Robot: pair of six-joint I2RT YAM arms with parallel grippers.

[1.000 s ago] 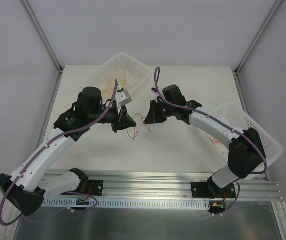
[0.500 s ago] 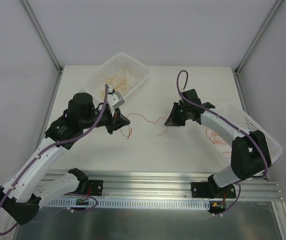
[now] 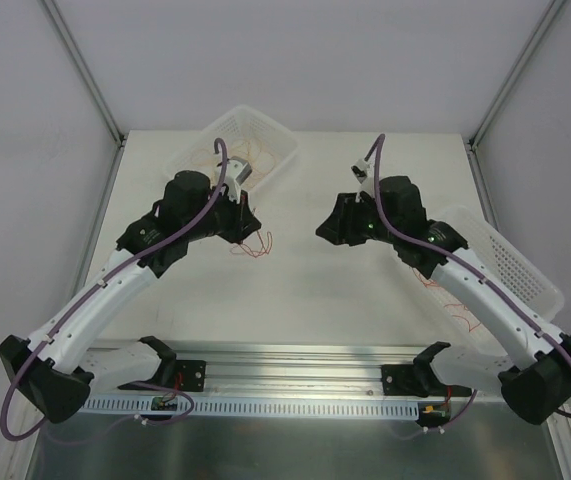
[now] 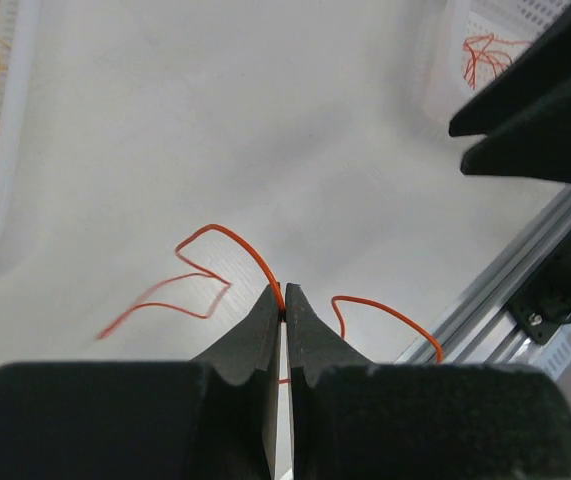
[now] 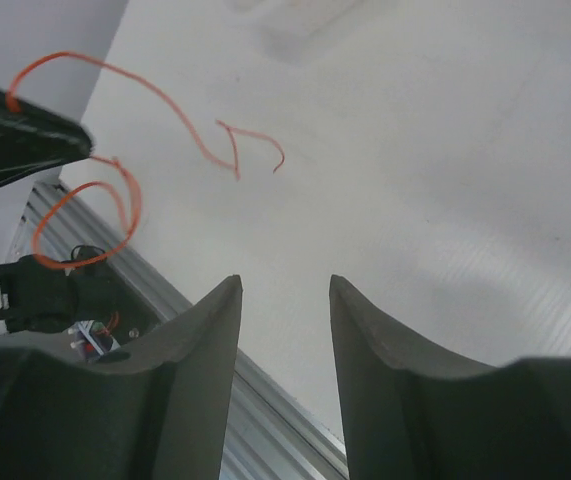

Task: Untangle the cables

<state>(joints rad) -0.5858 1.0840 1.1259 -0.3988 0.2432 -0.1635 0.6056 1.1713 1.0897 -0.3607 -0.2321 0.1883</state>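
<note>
Pinching orange cable (image 4: 215, 228) in left tool (image 4: 283, 292), right tool (image 5: 285, 285) apart, empty

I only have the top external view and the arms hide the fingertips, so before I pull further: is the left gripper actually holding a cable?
Observer: Yes. In the left wrist view the left gripper is shut on a thin red-orange cable, pinched right at the tips.
Operator: And the right one?
Observer: In its own wrist view the right gripper is open, with nothing between its jaws.
Operator: Is the cable caught on the right arm?
Observer: No. The right wrist view shows its loops curling from the left gripper's tip, off to one side and clear of the right gripper.
</note>
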